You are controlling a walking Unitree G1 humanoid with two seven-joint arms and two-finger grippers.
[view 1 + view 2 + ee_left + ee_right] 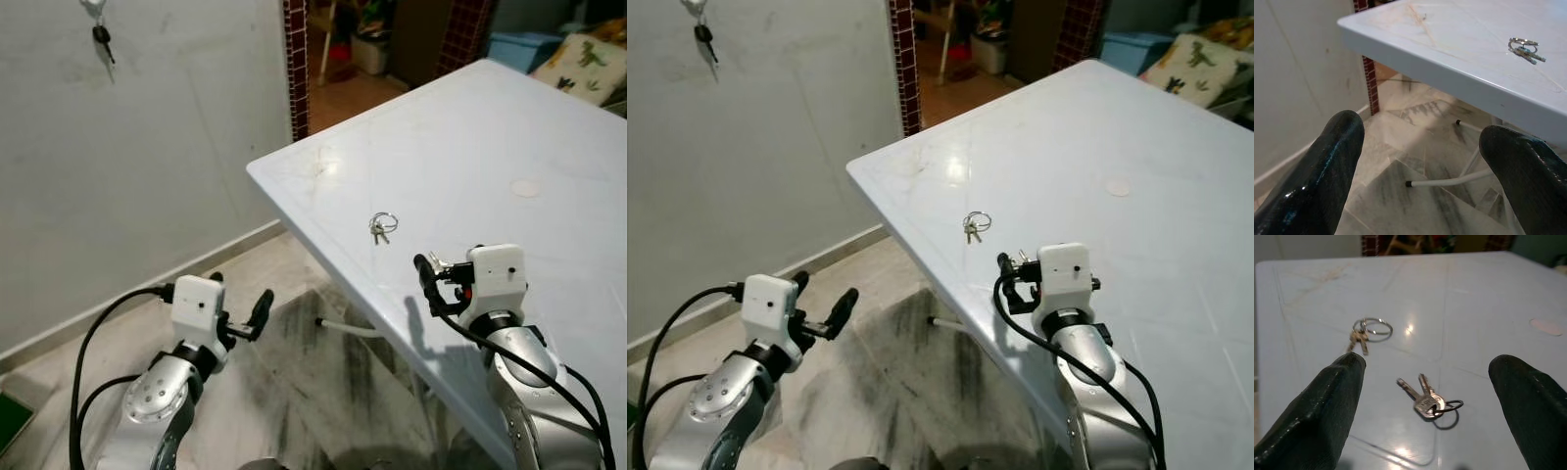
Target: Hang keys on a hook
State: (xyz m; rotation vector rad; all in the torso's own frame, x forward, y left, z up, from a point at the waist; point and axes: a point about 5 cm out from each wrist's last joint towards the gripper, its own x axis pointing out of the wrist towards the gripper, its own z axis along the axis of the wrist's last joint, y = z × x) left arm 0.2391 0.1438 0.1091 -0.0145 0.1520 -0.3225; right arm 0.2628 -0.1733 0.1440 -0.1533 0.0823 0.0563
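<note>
Up front in the left eye view we see a white table (490,157) with a bunch of keys on a ring (382,227) lying a little in from its near-left edge, well back from the corner. Our right gripper (428,277) hovers over that same edge, just short of the keys. Our left gripper (241,305) hangs off the table, above the marble floor (294,382), its fingers spread. High on the grey wall (147,166) a black-headed key (102,39) dangles from a hook (91,8).

Next, in the left wrist view, we look between two parted black fingers (1317,181) at the table's underside edge and its thin white legs (1449,182).

Finally, in the right wrist view, our right gripper's fingers (1317,416) stand wide apart, holding nothing. A second set of keys (1429,401) lies on the table between them, and the ringed bunch lies farther off.
</note>
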